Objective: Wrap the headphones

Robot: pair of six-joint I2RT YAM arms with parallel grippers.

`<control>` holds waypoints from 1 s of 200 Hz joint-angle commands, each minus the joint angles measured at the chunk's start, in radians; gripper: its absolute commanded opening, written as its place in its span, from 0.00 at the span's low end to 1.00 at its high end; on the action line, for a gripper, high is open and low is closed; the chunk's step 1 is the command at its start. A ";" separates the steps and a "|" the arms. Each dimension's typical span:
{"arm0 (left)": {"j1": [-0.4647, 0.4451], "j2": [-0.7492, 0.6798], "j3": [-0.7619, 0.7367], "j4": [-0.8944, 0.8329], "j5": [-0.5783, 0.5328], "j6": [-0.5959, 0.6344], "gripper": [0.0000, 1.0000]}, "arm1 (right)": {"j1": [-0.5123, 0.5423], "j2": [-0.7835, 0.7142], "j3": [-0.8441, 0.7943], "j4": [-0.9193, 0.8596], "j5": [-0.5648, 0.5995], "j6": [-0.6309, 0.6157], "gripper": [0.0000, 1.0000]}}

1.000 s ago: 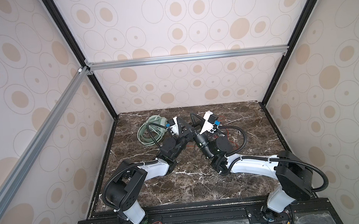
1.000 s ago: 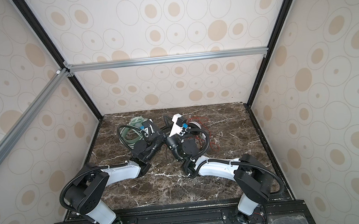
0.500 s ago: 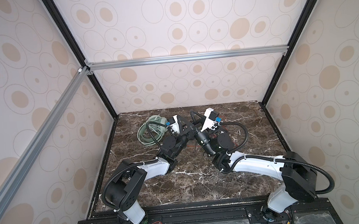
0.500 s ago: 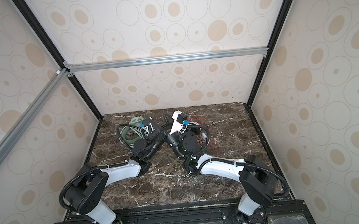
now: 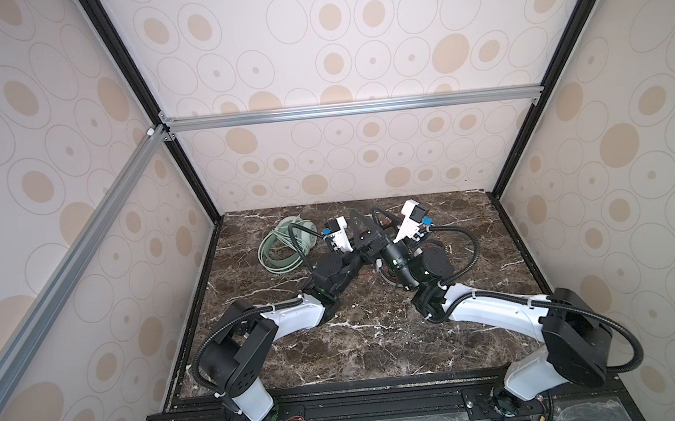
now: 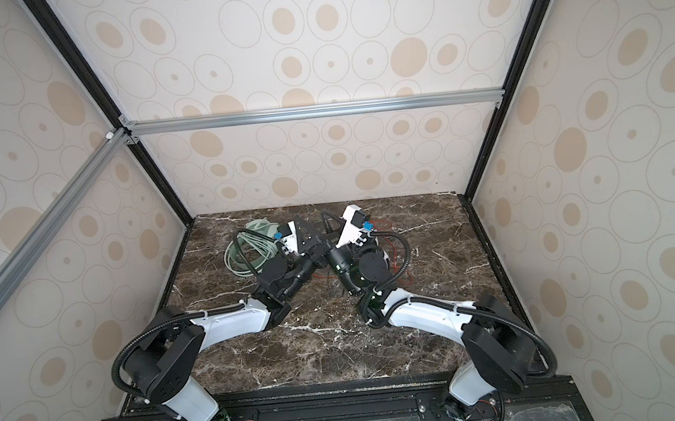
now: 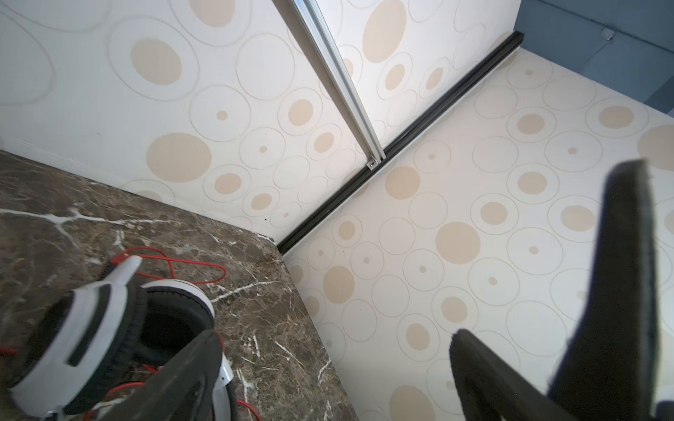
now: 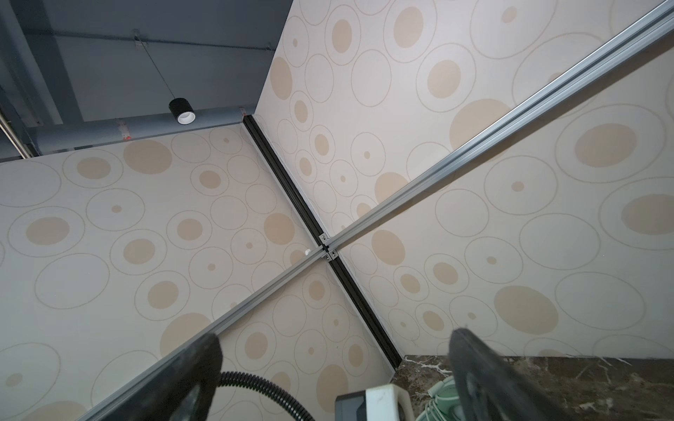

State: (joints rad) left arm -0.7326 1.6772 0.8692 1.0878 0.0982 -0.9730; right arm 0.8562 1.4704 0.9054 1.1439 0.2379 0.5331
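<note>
Headphones (image 7: 84, 335) in white-and-black lie toward twelve o'clock, cable (image 7: 189, 264) loose; left tool (image 7: 333, 342) and right tool (image 8: 335, 342) gape empty, seemingly poised to grasp.

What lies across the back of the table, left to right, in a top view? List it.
mint green headphones → left arm's wrist camera → right arm's wrist camera → outermost loops of the red cable

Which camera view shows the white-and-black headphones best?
The left wrist view: the white-and-black headphones lie close, with an ear cup, its black cushion and the red cable plain. In both top views the right arm covers them almost wholly; only bits of them and of the red cable show. The right wrist view shows nothing of them.
</note>
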 commanded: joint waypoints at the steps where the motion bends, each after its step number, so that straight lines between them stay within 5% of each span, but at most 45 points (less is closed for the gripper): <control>1: -0.078 0.013 0.131 0.057 0.010 0.038 0.98 | 0.005 -0.091 -0.087 -0.104 0.039 0.018 0.99; 25: -0.110 0.018 0.215 -0.020 0.001 0.095 0.98 | 0.010 -0.160 -0.074 -0.195 0.101 -0.007 1.00; 45: -0.110 -0.005 0.288 -0.269 -0.038 0.172 0.98 | 0.014 -0.294 -0.096 -0.329 0.257 -0.107 0.99; 87: -0.104 -0.137 0.260 -0.581 -0.149 0.350 0.98 | -0.064 -0.559 0.079 -1.045 0.429 -0.269 1.00; 114: -0.099 -0.170 0.396 -0.937 -0.163 0.577 0.98 | -0.124 -0.593 0.171 -1.416 0.489 -0.258 1.00; 136: -0.088 -0.170 0.516 -1.147 -0.145 0.722 0.98 | -0.173 -0.645 0.110 -1.519 0.458 -0.184 1.00; 166: -0.049 -0.136 0.599 -1.256 -0.105 0.717 0.98 | -0.247 -0.636 0.069 -1.639 0.337 -0.107 1.00; 200: -0.045 -0.091 0.619 -1.311 -0.187 0.773 0.98 | -0.303 -0.524 0.079 -1.638 0.247 -0.088 1.00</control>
State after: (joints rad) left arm -0.7864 1.5608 1.4830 -0.1127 -0.0368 -0.2974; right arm 0.5797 0.8852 0.9764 -0.4232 0.5529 0.4042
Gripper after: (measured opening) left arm 0.982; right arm 0.996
